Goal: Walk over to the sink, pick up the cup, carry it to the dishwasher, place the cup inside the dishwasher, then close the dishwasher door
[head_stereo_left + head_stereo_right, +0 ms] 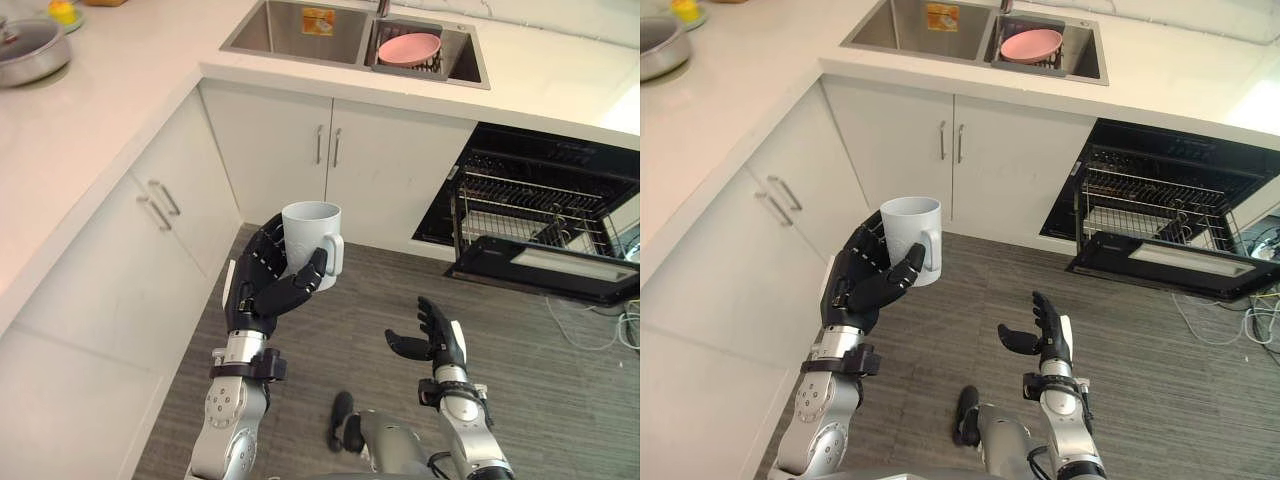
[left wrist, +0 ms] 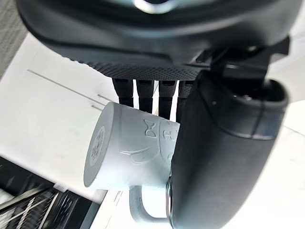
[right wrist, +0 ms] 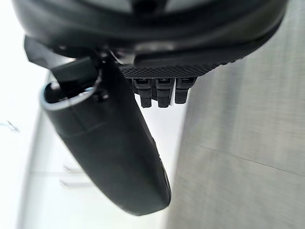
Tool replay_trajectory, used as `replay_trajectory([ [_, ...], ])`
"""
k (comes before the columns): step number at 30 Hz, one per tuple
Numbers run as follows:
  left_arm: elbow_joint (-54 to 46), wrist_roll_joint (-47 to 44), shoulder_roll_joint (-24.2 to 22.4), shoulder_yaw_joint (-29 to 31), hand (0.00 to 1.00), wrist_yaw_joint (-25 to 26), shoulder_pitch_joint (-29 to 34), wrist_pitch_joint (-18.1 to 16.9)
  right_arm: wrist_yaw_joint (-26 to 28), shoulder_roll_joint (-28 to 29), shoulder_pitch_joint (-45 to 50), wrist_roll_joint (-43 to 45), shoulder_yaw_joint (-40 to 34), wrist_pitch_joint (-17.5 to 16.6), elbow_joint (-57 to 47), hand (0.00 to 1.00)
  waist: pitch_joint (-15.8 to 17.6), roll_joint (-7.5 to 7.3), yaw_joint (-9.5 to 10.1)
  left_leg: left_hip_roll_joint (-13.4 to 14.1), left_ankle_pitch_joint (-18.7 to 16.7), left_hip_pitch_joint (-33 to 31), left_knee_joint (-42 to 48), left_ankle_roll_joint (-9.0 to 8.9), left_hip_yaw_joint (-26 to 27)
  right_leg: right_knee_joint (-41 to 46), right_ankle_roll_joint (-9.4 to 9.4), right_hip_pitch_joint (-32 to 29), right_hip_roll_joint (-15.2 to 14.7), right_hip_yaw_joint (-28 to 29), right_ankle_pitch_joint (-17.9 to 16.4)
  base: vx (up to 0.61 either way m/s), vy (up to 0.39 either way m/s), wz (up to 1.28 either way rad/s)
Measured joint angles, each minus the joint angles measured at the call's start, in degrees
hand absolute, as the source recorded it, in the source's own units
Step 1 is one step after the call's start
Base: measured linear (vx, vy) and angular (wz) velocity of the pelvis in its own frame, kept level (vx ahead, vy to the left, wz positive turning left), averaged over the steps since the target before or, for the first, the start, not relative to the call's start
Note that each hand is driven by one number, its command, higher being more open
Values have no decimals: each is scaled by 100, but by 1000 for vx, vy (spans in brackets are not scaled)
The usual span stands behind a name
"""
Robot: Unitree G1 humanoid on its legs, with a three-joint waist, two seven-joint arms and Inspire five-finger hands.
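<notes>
Holding the cup (image 1: pixel 312 238) upright in the left hand (image 1: pixel 258 288), above the floor (image 1: pixel 340 320) in front of the corner cabinets (image 1: pixel 300 150). Fingers curled round the back of its wall, thumb wrapped across the front, handle turned toward the right, mouth up. Nothing to be seen inside it from above. Carrying nothing in the right hand (image 1: pixel 432 340): fingers loosely spread and a little bent, thumb held apart from them, low over the floor and well apart from the cup.

Judging from that, done with the walk to the sink (image 1: pixel 285 30) and with the pick-up, the cup being out of the basin and clear of the table (image 1: pixel 130 90). Somewhere in the carry, by the look of it. Not yet at the dishwasher (image 1: pixel 560 160), set under the table's right end, past the doors below the sink, with its door (image 1: pixel 545 268) dropped open and a wire rack (image 1: pixel 525 215) in sight.

Left to do: cross the floor to the right, lower the cup into the rack, let go, draw the hand clear, then swing the door up shut. Probably a job for the free right hand, that last step.

Also there: a pink plate (image 1: pixel 408 48) in the sink's right basin and a pot (image 1: pixel 30 50) near the table's far left edge, neither belonging to the job.
</notes>
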Motion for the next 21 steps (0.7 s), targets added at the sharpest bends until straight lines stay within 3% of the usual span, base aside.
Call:
replay_trajectory([
  [1,35,0,-15,-24,30,0,8,-1,-28,10,78,5,-1,-4,-143,90,0,4,63,110,16,-145,535,-10,-47,-208,-6,311,89,126,-4,623,22,-58],
  [3,34,8,4,-80,30,-39,83,-17,-112,41,111,7,-13,-159,-545,90,9,-27,97,233,-160,-855,1471,256,-149,-825,-3,1190,128,481,-8,475,71,-61],
  [4,24,10,4,-74,30,-65,76,-21,-144,31,-14,8,-26,-295,-611,90,3,-23,148,239,-334,-1306,1405,361,-132,-1025,31,1470,68,732,-29,478,131,-74],
  [7,29,10,2,-39,30,-64,70,-21,-153,35,-196,9,-59,-335,-598,90,31,-65,261,123,-523,-1949,396,384,-200,-1115,320,1803,-180,1154,-203,465,287,-74],
  [8,28,11,-5,-38,30,-65,71,-19,-175,52,-192,11,-128,-329,-576,90,66,-115,279,-129,-491,-2089,-552,343,-394,-1103,491,1971,-389,1286,-347,321,271,-38],
  [9,27,12,-12,-33,30,-60,75,-18,-237,46,-191,11,-195,-325,-564,90,95,-159,295,-463,-334,-2144,-1718,203,-803,-1082,623,2085,-592,1417,-487,392,364,-46],
  [10,17,14,-11,-27,30,-54,77,-19,-257,40,-193,10,-231,-325,-562,90,69,-121,301,-600,-168,-2102,-2299,118,-1011,-1071,730,2103,-666,1493,-562,373,401,-63],
  [11,-28,15,-28,-2,30,-36,105,-23,-298,-23,-189,10,-249,-323,-554,90,28,-35,313,-702,486,-2012,-3175,-10,-1373,-988,978,2129,-739,1680,-777,462,504,-76],
  [12,-97,19,-11,16,30,-24,129,-21,-338,-7,-168,10,-240,-302,-552,90,-8,-25,325,-851,988,-1914,-3061,244,-1393,-814,1100,2153,-881,1871,-1005,393,443,-77],
  [14,-199,73,62,115,30,31,116,-25,-342,136,-144,9,-224,-279,-624,90,-4,-283,285,-1016,573,-1966,-2667,405,-1110,-616,1258,2104,-1200,2024,-1191,408,404,-63],
  [15,-202,115,56,153,30,92,134,-16,-343,186,-146,8,-226,-278,-723,90,-7,-305,288,-1014,185,-1963,-2315,586,-846,-136,1337,1886,-1341,2191,-1238,396,372,-85],
  [18,-199,122,186,189,30,95,276,-1,-338,391,-158,10,-222,-275,-979,90,27,-368,282,-1060,-191,-1357,-2402,826,-210,1823,1661,1038,-1727,2219,-1228,343,336,-92],
  [20,-201,155,275,183,30,92,372,4,-335,473,-184,10,-167,-276,-1220,90,29,-373,214,-1103,-237,-779,-2848,879,114,2740,1584,575,-1926,1658,-1267,362,237,-91],
  [21,-213,212,275,183,30,91,409,1,-324,499,-193,9,-99,-294,-1469,90,21,-385,199,-1092,-243,-343,-3232,856,349,3021,1428,249,-1947,1183,-1356,249,110,-78],
])
